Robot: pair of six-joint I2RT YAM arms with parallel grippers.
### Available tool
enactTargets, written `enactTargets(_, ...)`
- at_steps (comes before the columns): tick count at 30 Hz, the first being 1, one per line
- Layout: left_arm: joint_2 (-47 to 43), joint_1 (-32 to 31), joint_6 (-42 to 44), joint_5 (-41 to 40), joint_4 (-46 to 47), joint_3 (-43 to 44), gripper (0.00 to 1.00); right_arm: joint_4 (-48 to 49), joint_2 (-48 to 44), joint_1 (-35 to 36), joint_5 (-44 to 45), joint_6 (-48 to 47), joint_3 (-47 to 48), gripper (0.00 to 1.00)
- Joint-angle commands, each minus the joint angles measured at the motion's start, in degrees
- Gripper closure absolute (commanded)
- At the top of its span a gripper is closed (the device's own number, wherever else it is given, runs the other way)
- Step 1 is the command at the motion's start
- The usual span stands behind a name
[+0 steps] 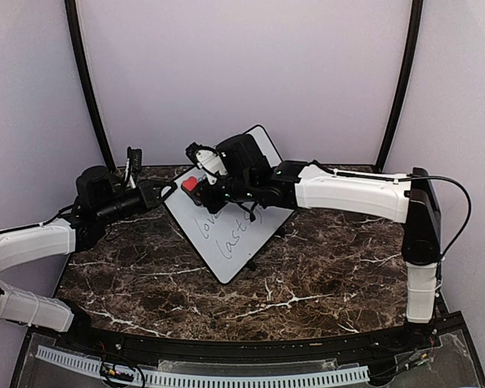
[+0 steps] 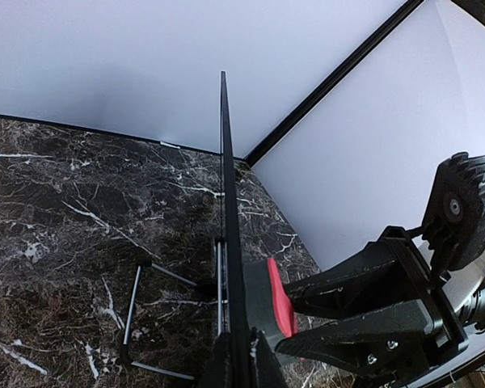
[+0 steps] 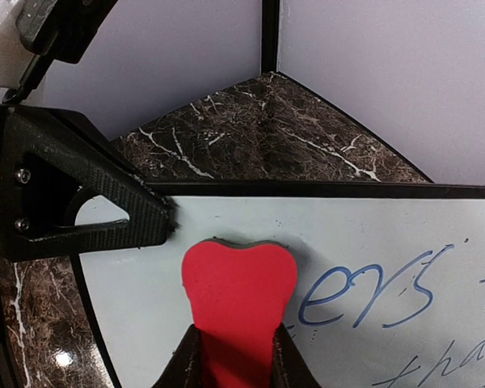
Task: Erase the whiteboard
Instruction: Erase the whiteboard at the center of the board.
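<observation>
The whiteboard (image 1: 244, 257) stood propped at a tilt on the middle of the dark marble bench (image 1: 331, 275). In the overhead view it was turned like a diamond, with one corner at 6 o'clock toward the arm bases and another at 9 o'clock. Handwritten marker writing (image 1: 229, 230) covered its lower half, running toward 6 o'clock.

The left fingers (image 2: 268, 370) were closed on the board's black frame at the 9 o'clock corner, one finger on each face. From that wrist the board appeared edge-on as a thin black line rising toward 12 o'clock. The thin metal legs of its stand (image 2: 133, 311) rested on the bench behind it, at about 8 o'clock from the edge.

The right fingers (image 3: 184, 362) were closed on a red eraser (image 3: 238, 283), gripping it by its two sides. The eraser's grey pad lay against the white face near the board's 10 o'clock edge, just below the frame. In the right wrist view, one black finger of the left arm touched the frame at 10 o'clock from the eraser. Blue-looking letters began just beside the eraser at 3 o'clock and ran on out of view. Whether the pad was pressed hard or only touching could not be told.
</observation>
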Motion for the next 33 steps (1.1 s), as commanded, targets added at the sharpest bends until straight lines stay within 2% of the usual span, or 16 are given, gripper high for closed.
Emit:
enactTargets(1, -3.0, -1.5, 0.4, 6.9, 5.0, 0.4, 1.00, -0.1, 0.3, 1.7, 0.2, 0.4, -4.7, 0.96)
enactTargets(4, -3.1, -1.5, 0.4, 6.9, 5.0, 0.4, 1.00, 2.2, -1.8, 2.1, 0.3, 1.6, -10.6, 0.96)
enactTargets(11, -2.4, -1.5, 0.3, 7.1, 5.3, 0.3, 1.00, 5.0, -5.4, 1.9, 1.8, 2.8, -17.0, 0.96)
enactTargets(26, -3.0, -1.5, 0.3, 7.2, 5.3, 0.3, 1.00, -1.9, 1.7, -3.2, 1.7, -0.8, 1.0, 0.95)
enactTargets(29, -3.3, -1.5, 0.4, 7.1, 5.1, 0.3, 1.00, -1.8, 1.4, -3.2, 1.8, -1.0, -1.2, 0.95)
enactTargets(33, -3.2, -1.5, 0.2, 7.5, 5.3, 0.3, 1.00, 0.5, -0.9, -3.3, 1.5, 0.0, -8.8, 0.96)
